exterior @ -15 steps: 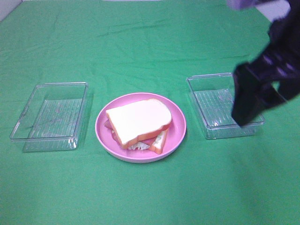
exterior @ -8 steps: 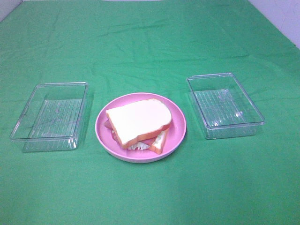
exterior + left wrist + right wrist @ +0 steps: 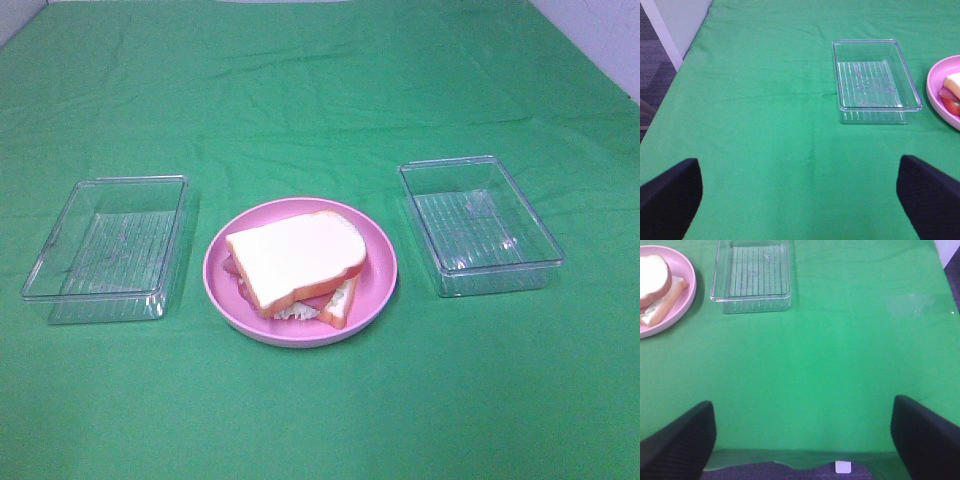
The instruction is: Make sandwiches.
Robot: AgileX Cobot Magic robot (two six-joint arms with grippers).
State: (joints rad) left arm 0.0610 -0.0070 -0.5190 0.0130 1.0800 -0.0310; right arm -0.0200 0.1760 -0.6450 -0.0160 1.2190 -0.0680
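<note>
Green cloth [image 3: 320, 90] bears the finished sandwich [image 3: 297, 262] on its pink plate [image 3: 380, 270] (both grippers wide, empty, parked clear).

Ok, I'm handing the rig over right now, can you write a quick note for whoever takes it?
Left gripper: open, empty, pulled back over bare green cloth.
Right gripper: open, empty, pulled back near the table's edge.
Sandwich: stacked on the pink plate at centre, top bread slice on, red filling and a pale layer showing at the edges, bottom slice sticking out askew.
Left clear tray and right clear tray: both empty, either side of the plate.
Done: sandwich looks assembled, no loose ingredients in view.
Left: probably nothing; maybe straighten the stack.
</note>
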